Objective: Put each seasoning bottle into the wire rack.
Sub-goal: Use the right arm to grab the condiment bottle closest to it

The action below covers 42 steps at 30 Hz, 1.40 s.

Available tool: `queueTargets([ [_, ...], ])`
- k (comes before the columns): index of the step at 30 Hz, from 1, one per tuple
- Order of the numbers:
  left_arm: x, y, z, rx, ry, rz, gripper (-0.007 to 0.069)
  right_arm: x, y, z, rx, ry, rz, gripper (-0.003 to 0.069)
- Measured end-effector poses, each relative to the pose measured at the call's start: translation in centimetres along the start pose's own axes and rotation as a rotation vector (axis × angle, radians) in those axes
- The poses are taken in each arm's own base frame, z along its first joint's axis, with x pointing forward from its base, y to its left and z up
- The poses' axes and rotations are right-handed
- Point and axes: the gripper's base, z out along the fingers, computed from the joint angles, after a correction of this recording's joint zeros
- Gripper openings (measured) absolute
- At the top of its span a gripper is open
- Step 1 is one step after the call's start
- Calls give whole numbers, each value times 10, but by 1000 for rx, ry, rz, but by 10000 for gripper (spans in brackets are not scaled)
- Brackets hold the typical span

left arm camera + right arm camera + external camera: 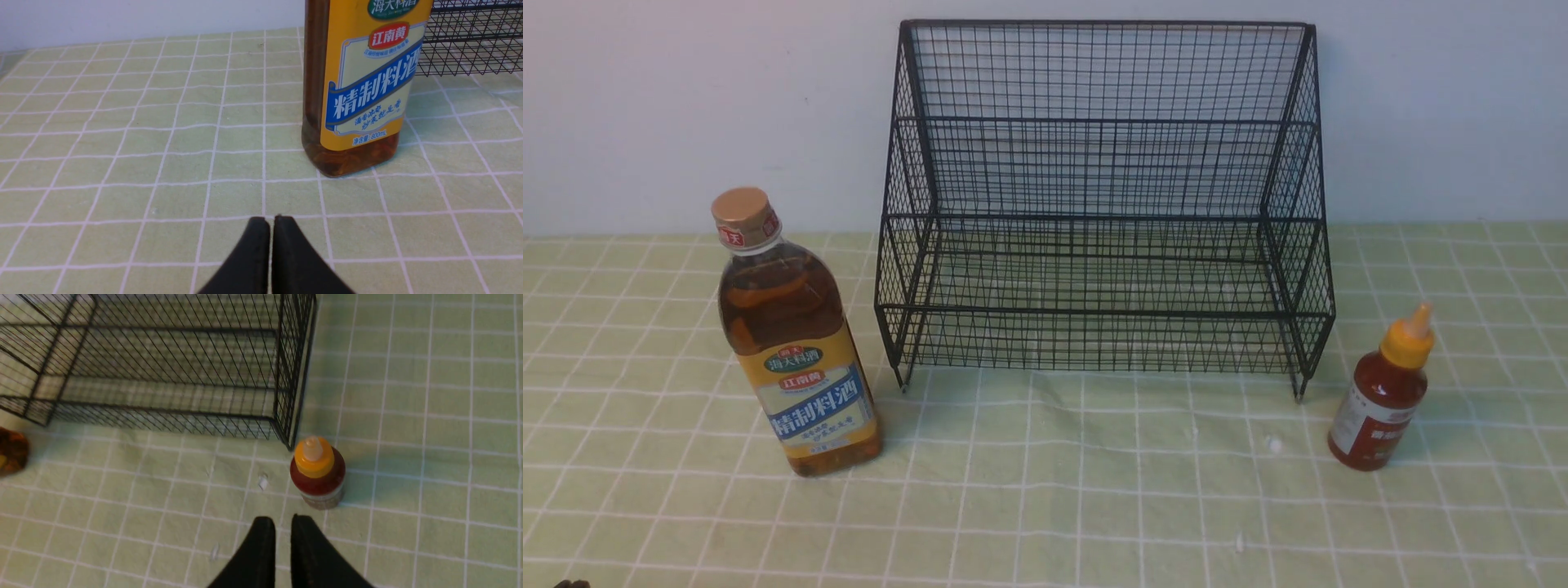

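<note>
The tall clear bottle (796,351) of amber liquid, with a gold cap and a yellow-blue label, stands upright on the cloth left of the wire rack (1103,220). The small red sauce bottle (1384,400) with a yellow-orange nozzle cap stands upright by the rack's right front corner. The black mesh rack holds nothing. In the left wrist view my left gripper (271,220) is shut and empty, short of the tall bottle (359,90). In the right wrist view my right gripper (282,520) hangs above the cloth close to the red bottle (318,477), its jaws a narrow gap apart with nothing between them.
A green cloth with white grid lines (1045,490) covers the table. A pale wall (686,106) rises right behind the rack. Small white flecks (262,482) lie on the cloth in front of the rack.
</note>
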Motion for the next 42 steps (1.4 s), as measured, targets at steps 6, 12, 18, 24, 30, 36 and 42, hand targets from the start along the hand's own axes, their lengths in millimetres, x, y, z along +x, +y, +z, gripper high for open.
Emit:
queueTargets([
  [6,0,0,0,0,0,0,-6,-26,-8,58,15,153,2,307],
  [12,0,0,0,0,0,0,-6,-27,-2,106,51,260,-82,504],
  [18,0,0,0,0,0,0,-6,-26,-2,145,122,326,-132,586],
  [24,0,0,0,0,0,0,-6,-21,-8,180,143,390,-131,567],
  [30,0,0,0,0,0,0,-6,-14,-10,203,133,467,-134,352],
  [36,0,0,0,0,0,0,-6,-15,-8,184,131,467,-139,293],
  [42,0,0,0,0,0,0,-6,-24,1,116,120,302,-154,293],
])
